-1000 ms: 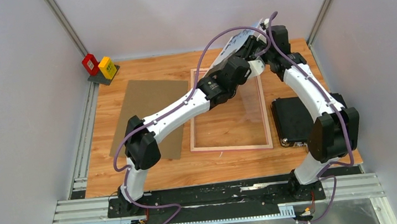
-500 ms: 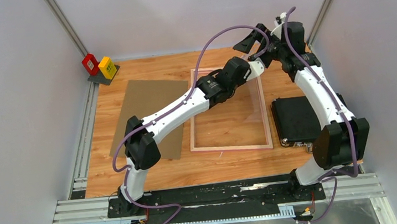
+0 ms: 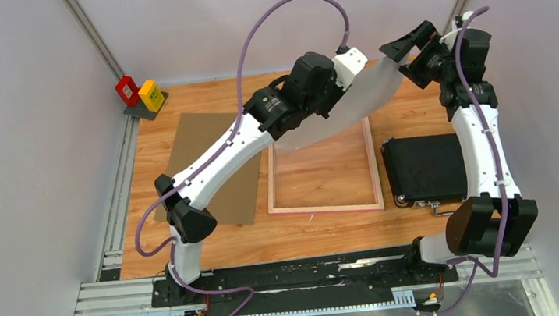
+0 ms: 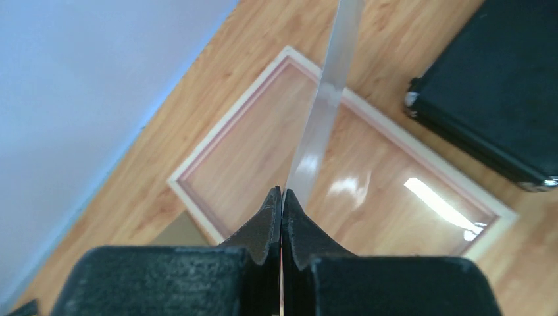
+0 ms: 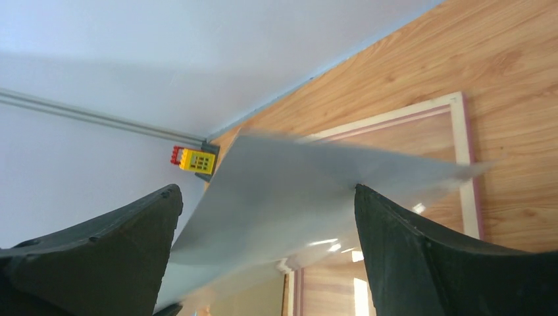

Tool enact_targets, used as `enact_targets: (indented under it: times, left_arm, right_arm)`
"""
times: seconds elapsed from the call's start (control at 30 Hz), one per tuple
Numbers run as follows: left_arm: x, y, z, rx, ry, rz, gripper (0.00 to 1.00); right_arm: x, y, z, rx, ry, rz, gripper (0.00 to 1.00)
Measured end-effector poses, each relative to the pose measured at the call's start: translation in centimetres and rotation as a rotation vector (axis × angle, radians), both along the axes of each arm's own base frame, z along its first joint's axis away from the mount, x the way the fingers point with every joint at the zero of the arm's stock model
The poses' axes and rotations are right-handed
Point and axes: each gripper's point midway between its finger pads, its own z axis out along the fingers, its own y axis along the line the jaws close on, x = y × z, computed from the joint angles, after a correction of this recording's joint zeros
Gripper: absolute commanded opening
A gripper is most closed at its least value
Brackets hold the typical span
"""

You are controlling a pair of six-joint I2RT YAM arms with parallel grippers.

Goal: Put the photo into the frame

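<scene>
The photo (image 3: 356, 99) hangs in the air over the far end of the frame (image 3: 375, 163), its pale back showing and its sheet bowed. My left gripper (image 3: 357, 67) is shut on the photo's edge; in the left wrist view the sheet (image 4: 326, 99) runs away from the pinched jaws (image 4: 282, 191) above the frame (image 4: 227, 118). At the back right, my right gripper (image 3: 411, 56) stands wide open beside the photo's right end. In the right wrist view the photo (image 5: 296, 184) floats beyond the spread fingers (image 5: 266, 191), over the frame (image 5: 471, 214). The printed side is hidden.
A brown backing board (image 3: 212, 145) lies left of the frame, partly under the left arm. A black case (image 3: 426, 166) sits right of the frame. Red and yellow blocks (image 3: 139, 94) stand at the back left corner. Walls close in on three sides.
My right gripper has opened, let go of the photo and drawn back to the right. The left arm has risen, carrying the photo out over the frame's far end.
</scene>
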Motion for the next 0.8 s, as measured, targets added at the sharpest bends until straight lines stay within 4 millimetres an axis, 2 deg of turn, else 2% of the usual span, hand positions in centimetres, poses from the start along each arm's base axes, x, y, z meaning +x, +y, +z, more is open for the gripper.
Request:
enact_targets:
  times: [0.2,0.33,0.57,0.8]
  left_arm:
    - [-1.9,0.8,2.1,-0.172,0.160,-0.049,0.00]
    - [-2.5,2.1,2.8,-0.265,0.258,-0.066,0.00]
    - [-3.2,4.4,3.3,-0.408,0.406,-0.088,0.00]
    - [-2.9,5.1,3.0,-0.543,0.546,-0.107,0.00]
  right_arm:
    - [-1.0,-4.1,2.1,0.003,-0.053,-0.093,1.00]
    - [-1.5,-5.8,3.1,-0.005,-0.083,-0.134,1.00]
    - [-1.6,-6.8,3.3,-0.029,-0.097,-0.159,1.00]
    - [-1.6,-7.3,3.2,-0.058,-0.103,-0.172,1.00]
